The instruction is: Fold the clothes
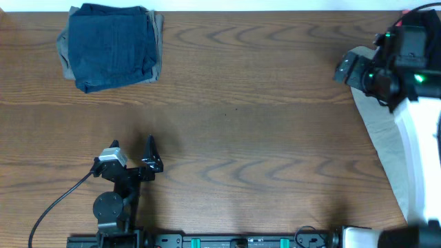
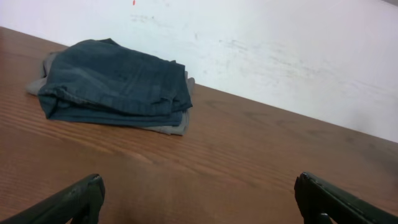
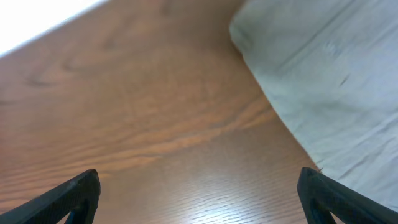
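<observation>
My left pincer (image 1: 132,147) and right pincer (image 3: 200,196) are wide and empty. The blue shorts (image 1: 110,45) sit folded at the far left. The beige cloth (image 3: 336,81) lies near my right pincer. If I pinch just one layer, it might slide off the desk (image 1: 262,124).

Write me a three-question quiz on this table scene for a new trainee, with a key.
1. True or false: the blue shorts lie folded near the far left corner of the table.
2. What shows beneath the blue shorts? A) a grey cloth B) a red towel C) a cardboard box
3. Which is nearer the beige cloth: the left pincer or the right pincer?
Key: 1 true; 2 A; 3 the right pincer.
</observation>
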`<state>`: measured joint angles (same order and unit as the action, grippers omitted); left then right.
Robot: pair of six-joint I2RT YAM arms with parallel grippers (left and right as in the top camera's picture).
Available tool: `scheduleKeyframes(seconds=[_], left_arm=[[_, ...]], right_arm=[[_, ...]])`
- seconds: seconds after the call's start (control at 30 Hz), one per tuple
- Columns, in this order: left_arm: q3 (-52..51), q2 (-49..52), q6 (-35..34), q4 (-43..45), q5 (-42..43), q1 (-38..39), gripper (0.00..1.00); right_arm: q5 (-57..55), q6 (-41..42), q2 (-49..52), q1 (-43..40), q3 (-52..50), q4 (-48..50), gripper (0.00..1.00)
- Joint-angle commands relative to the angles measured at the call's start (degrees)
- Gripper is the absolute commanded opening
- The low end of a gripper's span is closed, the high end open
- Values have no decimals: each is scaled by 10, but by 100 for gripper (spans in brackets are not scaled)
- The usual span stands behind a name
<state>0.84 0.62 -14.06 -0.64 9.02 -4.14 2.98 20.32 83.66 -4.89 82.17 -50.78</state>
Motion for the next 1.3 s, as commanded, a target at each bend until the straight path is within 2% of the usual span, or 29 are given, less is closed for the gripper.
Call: scheduleKeyframes(seconds=[0.0, 0.37, 0.6, 0.77, 1.07, 1.27], left_arm=[[-6, -4, 9, -25, 8, -3, 98], [-6, -4, 9, -25, 8, -3, 98], [-6, -4, 9, -25, 8, -3, 98], [-6, -4, 9, -25, 8, -3, 98], [-6, -4, 9, -25, 8, -3, 98], [-6, -4, 9, -25, 8, -3, 98]], right_arm=[[-4, -7, -66, 10, 2, 0, 99], [-4, -7, -281, 20, -37, 0, 99], [-47, -9, -427, 20, -136, 36, 99], [-46, -9, -535, 20, -264, 119, 99], [-40, -11, -738, 59, -556, 352, 99], [-39, -22, -816, 83, -674, 449, 99]])
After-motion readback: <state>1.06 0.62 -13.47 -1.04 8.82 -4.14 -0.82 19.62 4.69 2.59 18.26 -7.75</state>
